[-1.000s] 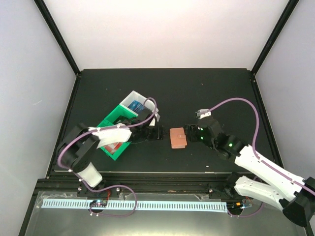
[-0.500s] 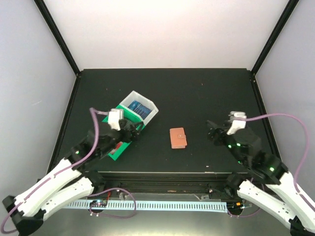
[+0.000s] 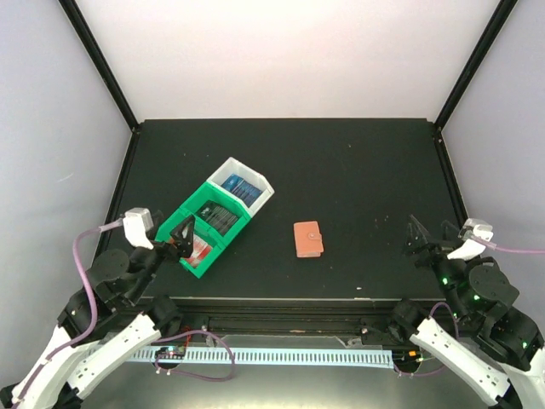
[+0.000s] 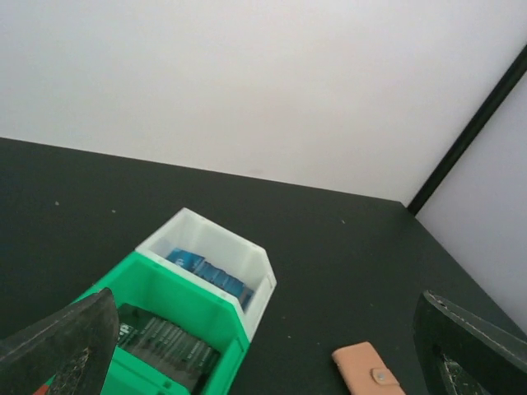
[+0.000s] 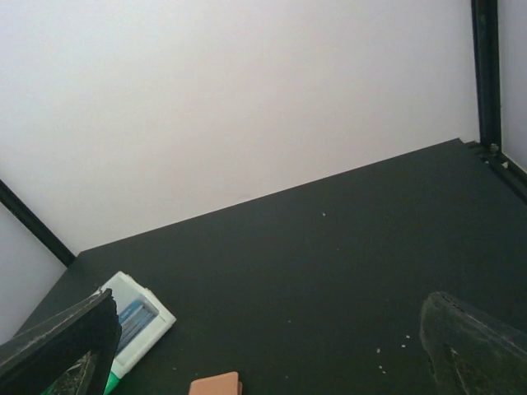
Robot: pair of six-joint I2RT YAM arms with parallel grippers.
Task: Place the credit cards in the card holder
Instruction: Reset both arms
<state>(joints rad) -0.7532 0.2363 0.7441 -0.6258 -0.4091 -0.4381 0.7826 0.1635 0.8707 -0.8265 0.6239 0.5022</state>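
On table (image 3: pixel 358 162) centre: card holder (image 3: pixel 308 239). Left of it three bins, touching: far bin (image 3: pixel 265 195) behind middle bin behind near bin (image 3: pixel 189 203), cards (image 3: pixel 241 187) in each. My left pincer (image 3: pixel 183 237) at near bin's front corner; right pincer (image 3: pixel 427 233) well right of card holder.

Enclosed work cell, viewed from above. A matt black table (image 3: pixel 341 162) spans the cell, and a few pale specks dot its surface. A plain white back wall (image 3: pixel 281 51) rises from the far edge, flanked by a pale grey left wall (image 3: pixel 43 145) and right wall (image 3: pixel 515 128). Black frame posts (image 3: pixel 100 64) run up from the two far corners. A white slotted strip (image 3: pixel 281 356) lies along a grey ledge (image 3: pixel 281 385) below the near edge. Lighting is even and diffuse, without hard shadows.
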